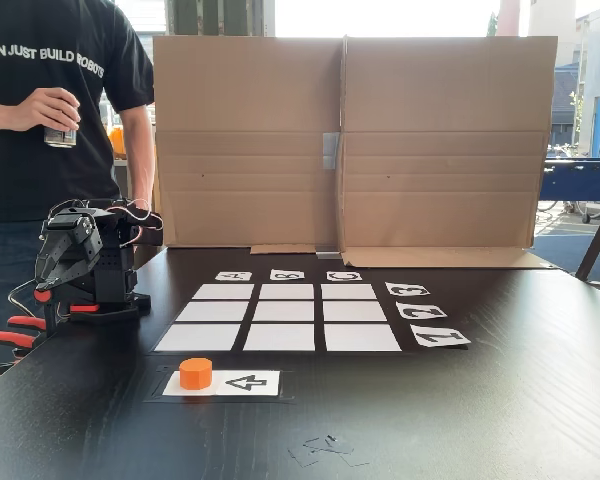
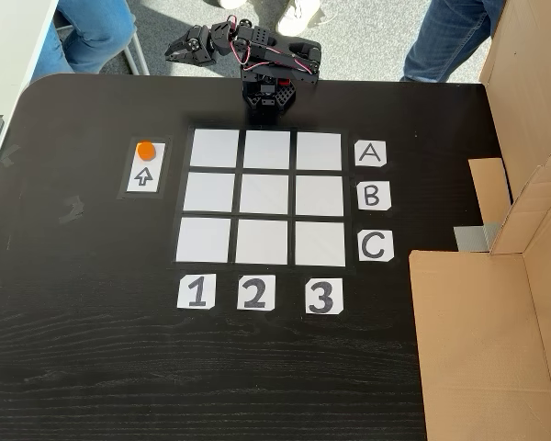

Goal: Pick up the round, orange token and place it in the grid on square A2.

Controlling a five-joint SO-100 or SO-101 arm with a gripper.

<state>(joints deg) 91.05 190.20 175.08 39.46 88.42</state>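
Resting on the white arrow card (image 1: 223, 383), the orange token (image 1: 195, 373) sits at the end the arrow points to, outside the grid (image 1: 279, 316) and apart from square A2 (image 2: 267, 150), which lies bare. The arm is folded at the table's (image 1: 480, 410) edge, its gripper (image 2: 177, 50) well away from the token; its fingers are pressed together.

Demo/workshop space: black table (image 1: 540, 400), cardboard backdrop (image 1: 430, 140), ppl standing round.
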